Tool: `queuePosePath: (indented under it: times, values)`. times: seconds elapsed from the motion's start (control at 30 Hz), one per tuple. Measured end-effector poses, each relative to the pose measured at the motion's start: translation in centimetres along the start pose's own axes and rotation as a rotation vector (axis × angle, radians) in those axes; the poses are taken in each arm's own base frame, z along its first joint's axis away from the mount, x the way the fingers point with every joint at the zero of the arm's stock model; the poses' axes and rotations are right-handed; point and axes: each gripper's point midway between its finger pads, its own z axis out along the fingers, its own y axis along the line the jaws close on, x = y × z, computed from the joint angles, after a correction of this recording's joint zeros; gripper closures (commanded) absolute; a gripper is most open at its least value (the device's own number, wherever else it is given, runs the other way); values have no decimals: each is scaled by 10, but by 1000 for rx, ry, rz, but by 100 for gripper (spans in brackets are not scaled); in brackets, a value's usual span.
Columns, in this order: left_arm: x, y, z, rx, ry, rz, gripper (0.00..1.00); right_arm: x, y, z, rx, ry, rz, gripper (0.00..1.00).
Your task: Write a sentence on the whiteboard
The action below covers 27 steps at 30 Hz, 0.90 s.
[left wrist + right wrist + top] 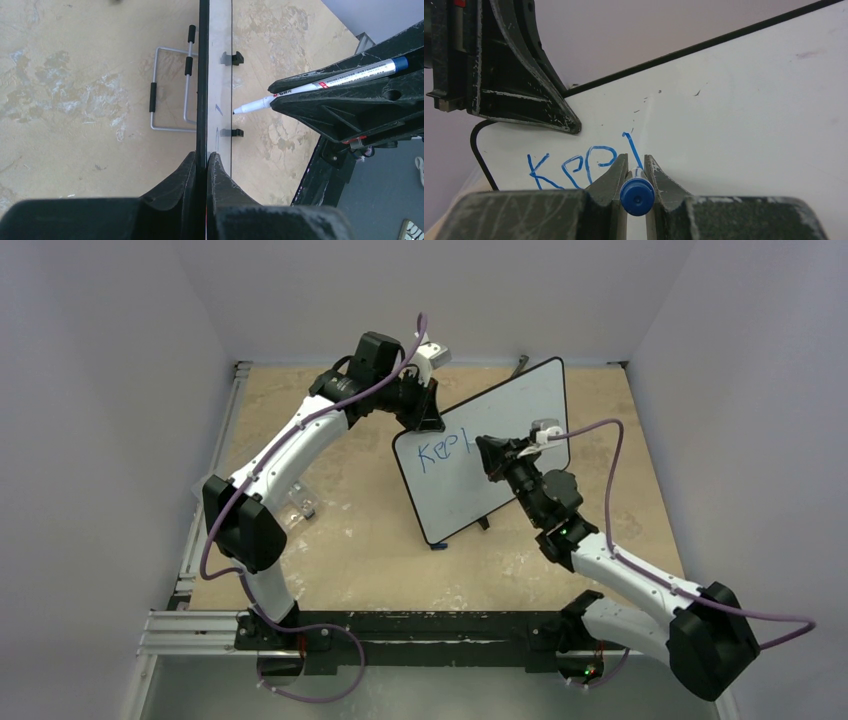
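A: Left first. What's the left gripper (424,422) doing?

B: Its fingers are pressed onto the top-left corner of the whiteboard (470,495). The left wrist view shows the thin black rim squeezed between both pads. Overhead just shows it at that corner.

A: Where's the board?

B: Mid-table, standing tilted on its lower edge, with the face turned toward the arms. Its far corner is close to the back wall.

A: Anything only the left wrist camera gets?

B: It sees the board edge-on. A wire stand (170,87) lies flat on the table (75,100) behind it. Overhead, the board hides it.

A: Writing?

B: The sentence (574,167) reads "Kee" in blue plus one slanted stroke, near the top-left corner. It's sharpest in the right wrist view and small overhead.

A: Right side?

B: The right gripper (636,162) is pinching a marker (320,85) with a white barrel and blue end cap. Its tip meets the white face at the lower end of the last stroke.

A: Room?

B: The board is blank to the right of and below the letters. There's bare tabletop left of and in front of the board. The purple cable arcs over its right part.
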Motion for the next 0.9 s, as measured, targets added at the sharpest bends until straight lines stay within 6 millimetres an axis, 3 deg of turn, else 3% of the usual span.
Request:
queuePosePath:
  times: [0.5, 0.9]
  values:
    - [0, 0, 0, 0, 1, -1, 100, -21, 14, 28, -27, -64, 15, 100]
    - [0, 1, 0, -4, 1, -1, 100, -23, 4, 33, 34, -80, 18, 100]
